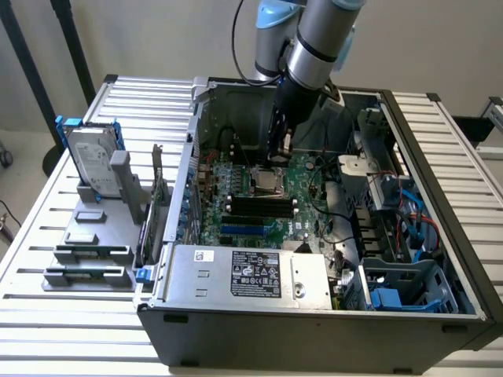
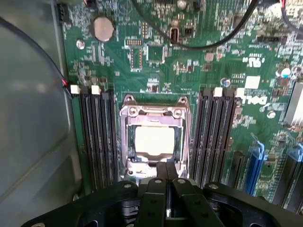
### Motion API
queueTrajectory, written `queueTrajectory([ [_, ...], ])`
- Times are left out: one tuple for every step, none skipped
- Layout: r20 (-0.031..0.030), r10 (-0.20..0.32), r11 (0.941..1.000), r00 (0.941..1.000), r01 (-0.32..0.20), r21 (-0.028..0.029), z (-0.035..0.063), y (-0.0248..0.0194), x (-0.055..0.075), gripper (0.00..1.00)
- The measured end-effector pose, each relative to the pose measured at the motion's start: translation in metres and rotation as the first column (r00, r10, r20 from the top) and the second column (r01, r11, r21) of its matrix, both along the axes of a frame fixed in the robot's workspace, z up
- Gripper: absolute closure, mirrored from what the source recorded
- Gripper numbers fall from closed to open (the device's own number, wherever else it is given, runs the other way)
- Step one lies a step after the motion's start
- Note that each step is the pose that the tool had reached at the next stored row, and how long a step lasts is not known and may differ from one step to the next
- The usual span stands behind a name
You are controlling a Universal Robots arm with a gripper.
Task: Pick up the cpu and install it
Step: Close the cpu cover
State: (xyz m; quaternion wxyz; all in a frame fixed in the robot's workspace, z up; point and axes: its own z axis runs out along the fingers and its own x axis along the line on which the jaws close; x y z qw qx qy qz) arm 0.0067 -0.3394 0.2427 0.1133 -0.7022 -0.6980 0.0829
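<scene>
The cpu (image 2: 154, 142) is a small flat square chip with a shiny silver top. It lies seated inside the silver metal socket frame (image 2: 151, 112), flat and square to the opening. That frame sits on the green motherboard (image 2: 156, 66) of an open grey computer case (image 1: 314, 314).

The arm's black gripper (image 2: 166, 168) hangs right over the frame's edge. Its 2 fingers (image 2: 158, 189) are pressed together with nothing between them. The tips sit just beside the chip rather than on it, and I cannot tell whether they touch the frame.

On either side of the frame run 2 banks of long black memory slots (image 2: 97, 137) with white clips at their ends. Across the frame from the gripper, farther along the board, lies a round silver coin battery (image 2: 103, 28), and a thin black cable (image 2: 203, 46) loops over the circuitry.

Well apart from the frame, outside the case wall, a large silver hard drive in a blue bracket (image 1: 93, 157) stands upright on a grey holder (image 1: 86, 236). The holder rests on a white slatted table (image 1: 47, 330).
</scene>
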Motion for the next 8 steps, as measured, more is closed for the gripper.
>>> queueTrajectory([
  [-0.0029, 0.0, 1.0, 1.0, 0.0, 0.0, -0.0006, 0.0, -0.002, 0.89],
  [-0.0051, 0.0, 1.0, 1.0, 0.0, 0.0, -0.0013, 0.0, -0.004, 0.89],
  [-0.0072, 0.0, 1.0, 1.0, 0.0, 0.0, -0.002, 0.0, -0.006, 0.89],
  [-0.0088, 0.0, 1.0, 1.0, 0.0, 0.0001, -0.0028, 0.0, -0.008, 0.89],
  [-0.01, 0.0, 1.0, 1.0, 0.0, 0.0002, -0.0036, 0.0, -0.009, 0.89],
  [-0.0109, 0.0, 1.0, 0.9999, 0.0, 0.0004, -0.0044, 0.0, -0.01, 0.89],
  [-0.0117, 0.0, 1.0, 0.9999, 0.0, 0.0004, -0.0052, 0.0, -0.012, 0.89],
  [-0.0121, 0.0, 1.0, 0.9999, 0.0, 0.0005, -0.0061, 0.0, -0.013, 0.89],
])
